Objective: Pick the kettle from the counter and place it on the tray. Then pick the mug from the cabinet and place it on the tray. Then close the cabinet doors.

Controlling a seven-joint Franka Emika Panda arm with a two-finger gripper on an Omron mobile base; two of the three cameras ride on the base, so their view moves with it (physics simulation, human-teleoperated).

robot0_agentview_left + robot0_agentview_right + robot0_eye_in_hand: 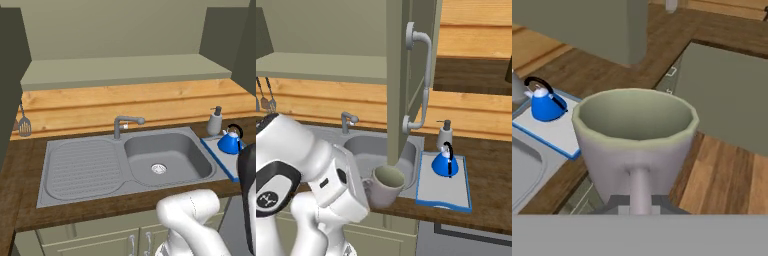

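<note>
Now the second step is under way: the fingers are pinched on the mug's handle, holding it beside the sink, left of the tray where the kettle already sits. Next, carry it rightward over bare tray. The right base view and the hand view reveal the open cabinet door.

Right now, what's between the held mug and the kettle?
In the hand view, only bare tray surface and its blue rim lie between the mug and the kettle. The right base view agrees.
</note>
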